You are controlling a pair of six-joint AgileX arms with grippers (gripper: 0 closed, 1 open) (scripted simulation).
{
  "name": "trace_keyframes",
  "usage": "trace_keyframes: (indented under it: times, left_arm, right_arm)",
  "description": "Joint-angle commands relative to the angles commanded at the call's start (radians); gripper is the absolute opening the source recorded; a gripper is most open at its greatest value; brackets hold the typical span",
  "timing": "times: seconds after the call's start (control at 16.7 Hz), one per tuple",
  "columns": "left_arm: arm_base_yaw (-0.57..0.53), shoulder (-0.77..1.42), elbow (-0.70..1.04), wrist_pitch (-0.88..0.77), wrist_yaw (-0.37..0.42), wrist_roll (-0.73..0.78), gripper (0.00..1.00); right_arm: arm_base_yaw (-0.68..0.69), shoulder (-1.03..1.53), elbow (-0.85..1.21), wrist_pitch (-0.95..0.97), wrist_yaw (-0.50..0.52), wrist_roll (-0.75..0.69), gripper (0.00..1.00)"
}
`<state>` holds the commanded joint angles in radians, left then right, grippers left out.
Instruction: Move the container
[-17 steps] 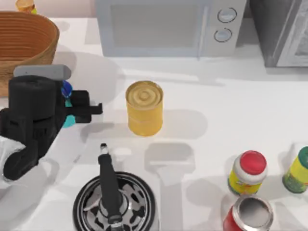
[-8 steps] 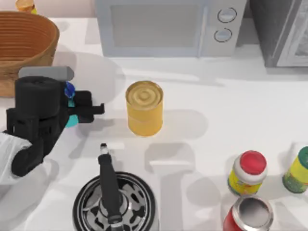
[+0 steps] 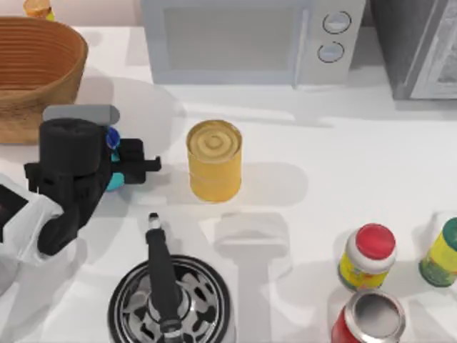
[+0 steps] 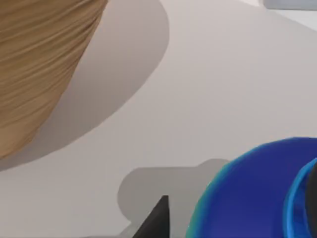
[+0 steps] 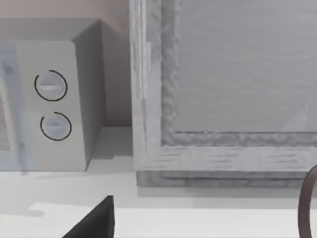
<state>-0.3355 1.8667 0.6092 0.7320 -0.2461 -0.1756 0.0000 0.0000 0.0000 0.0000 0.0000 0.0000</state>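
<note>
A white table (image 3: 343,150) is seen from above, and many things are set on it. A woven basket (image 3: 36,68) is placed at the far left corner. A grey microwave (image 3: 250,39) is set at the back, with a bigger grey box (image 3: 421,46) beside it on the right. A yellow tin can (image 3: 214,161) is stood near the middle. A round black and silver pan (image 3: 171,304) is found at the front. At the front right, a red-lidded yellow jar (image 3: 368,257), a red can (image 3: 368,318) and a green and yellow bottle (image 3: 443,254) are kept close together.
</note>
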Motion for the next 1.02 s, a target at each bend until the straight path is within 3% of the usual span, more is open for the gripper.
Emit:
trace_keyframes:
  times: [0.36,1.02]
  left_arm:
    - [0.008,0.030,0.015,0.030,0.007,0.002,0.00]
    - [0.008,0.030,0.015,0.030,0.007,0.002,0.83]
  right_arm:
    - [0.000,0.000,0.000,0.000,0.000,0.000,1.00]
    - [0.000,0.000,0.000,0.000,0.000,0.000,1.00]
